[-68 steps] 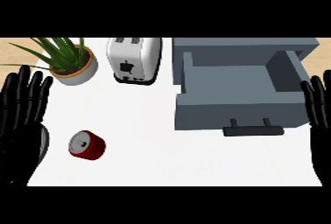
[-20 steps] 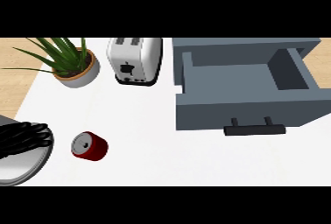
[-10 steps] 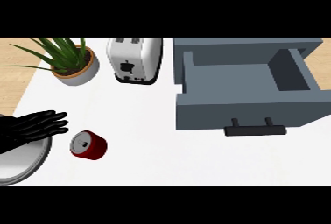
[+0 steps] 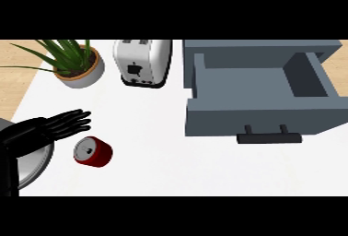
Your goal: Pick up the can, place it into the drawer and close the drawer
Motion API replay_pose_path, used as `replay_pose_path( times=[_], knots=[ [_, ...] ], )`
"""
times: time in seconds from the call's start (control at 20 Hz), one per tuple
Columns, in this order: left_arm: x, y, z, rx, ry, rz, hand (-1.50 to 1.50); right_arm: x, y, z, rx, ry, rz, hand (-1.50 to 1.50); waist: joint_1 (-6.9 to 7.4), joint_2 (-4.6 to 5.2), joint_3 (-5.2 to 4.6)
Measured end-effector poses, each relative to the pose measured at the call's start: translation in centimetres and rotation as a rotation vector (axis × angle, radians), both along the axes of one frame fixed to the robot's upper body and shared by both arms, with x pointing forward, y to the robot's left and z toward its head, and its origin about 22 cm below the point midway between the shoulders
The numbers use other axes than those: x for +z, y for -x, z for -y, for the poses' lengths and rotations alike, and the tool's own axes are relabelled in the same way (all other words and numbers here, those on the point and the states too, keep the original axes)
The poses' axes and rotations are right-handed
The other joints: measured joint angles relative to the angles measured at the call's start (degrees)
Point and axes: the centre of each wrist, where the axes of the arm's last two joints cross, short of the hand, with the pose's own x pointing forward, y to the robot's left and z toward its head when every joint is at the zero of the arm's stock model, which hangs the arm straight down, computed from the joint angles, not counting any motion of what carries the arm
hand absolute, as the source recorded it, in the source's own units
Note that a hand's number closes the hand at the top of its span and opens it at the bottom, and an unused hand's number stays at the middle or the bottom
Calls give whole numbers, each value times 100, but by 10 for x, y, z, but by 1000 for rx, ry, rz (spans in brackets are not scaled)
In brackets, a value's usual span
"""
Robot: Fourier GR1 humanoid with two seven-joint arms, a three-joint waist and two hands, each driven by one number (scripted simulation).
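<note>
— Fingers first: the left hand [image 4: 51, 126] has stretched further right than half a second ago, hasn't it?

— Yes. A second back it was at the left edge, lower down; now its fingers lie straight and relaxed, pointing right and slightly up, tips just above the can [image 4: 92, 151]. It has hold of nothing, and I cannot tell whether it touches the can.

— And the can itself?

— Same spot as before, lower left of the frame, standing upright on the white counter [image 4: 170, 152]. Its silver end faces up, red body showing below it.

— The right hand?

— Gone from sight. It stood at the right edge over three seconds ago.

— What room is there?

— Bare counter runs right of the can, all along the lower part of the frame. A round grey dish [image 4: 27, 159] crowds the can's left side, near the counter's left edge.

— Further up?

— The drawer [image 4: 262, 122] stands pulled out at right of centre, open cavity facing up, its black handle [image 4: 268, 137] on the near front. It sits well apart from the can. A white toaster [image 4: 142, 62] stands just beside its upper left corner, and a potted plant [image 4: 76, 64] sits in the upper left, near the counter's edge.
</note>
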Motion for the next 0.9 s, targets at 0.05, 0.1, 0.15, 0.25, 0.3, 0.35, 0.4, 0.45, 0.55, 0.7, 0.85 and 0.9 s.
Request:
replay_pose_path(
  times=[0.05, 0.1, 0.15, 0.25, 0.3, 0.35, 0.4, 0.45, 0.55, 0.7, 0.85, 0.9],
  knots=[
    [-6, 0, -2, 13, -13, -6, -150, 0, 1, 0, 0, -4, -1, -150, 2, 1, -3],
    [-12, 1, -2, 25, -18, -9, -150, 2, -1, 0, -3, -6, 1, -150, 9, 2, -4],
    [-15, -3, 0, 35, -23, -8, -150, 2, 1, 2, -1, -6, 0, -150, 2, 4, -5],
    [-25, -5, 1, 55, -33, -7, -150, 3, 7, 5, 2, -11, -2, -150, -9, 5, -8],
    [-27, -8, 3, 63, -40, -3, -150, 3, 7, 4, 4, -11, 1, -150, -8, 5, -8],
    [-30, -10, 1, 77, -46, -4, -150, 3, 9, 3, 2, -11, 0, -150, -15, 8, -9],
    [-33, -10, 0, 88, -51, -4, -150, 2, 10, 2, 0, -9, -1, -150, -13, 8, -10],
    [-36, -11, 0, 97, -61, -3, -150, 3, 10, 3, 2, -8, 2, -150, -14, 10, -9],
    [-39, -14, -3, 115, -81, -5, -150, 5, 8, 4, 6, -8, 5, -150, -22, 15, -12],
    [-49, -17, -3, 137, -114, -15, -150, 7, 8, 4, 8, -12, 11, -150, -40, 23, -15],
    [-55, -16, -9, 155, -147, -21, -150, 5, 10, 3, 12, -12, 7, -150, -59, 29, -18],
    [-58, -15, -10, 163, -156, -23, -150, 5, 11, 3, 10, -12, 7, -150, -70, 32, -18]
  ],
)
